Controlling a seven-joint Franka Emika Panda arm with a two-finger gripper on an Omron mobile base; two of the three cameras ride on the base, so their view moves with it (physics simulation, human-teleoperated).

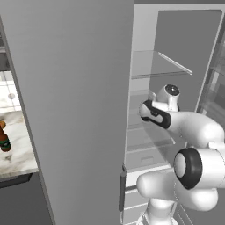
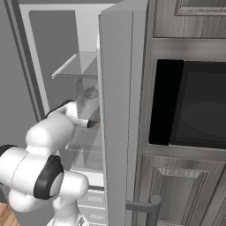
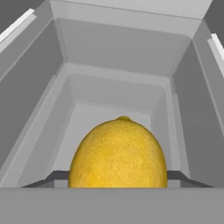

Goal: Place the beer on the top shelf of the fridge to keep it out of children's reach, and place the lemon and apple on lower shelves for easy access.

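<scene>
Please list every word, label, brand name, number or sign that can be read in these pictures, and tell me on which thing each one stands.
No text can be read in any view.
Beer on the counter: its green and red label is too small and blurred to read.
Lemon between the gripper fingers: plain skin, no sticker.
Fridge door and inner walls: no brand, no numbers.

A kitchen: open fridge (image 1: 79, 88), wood-panelled cabinets (image 2: 185, 194), built-in oven (image 2: 194, 103), marble counter (image 1: 15, 154).
</scene>
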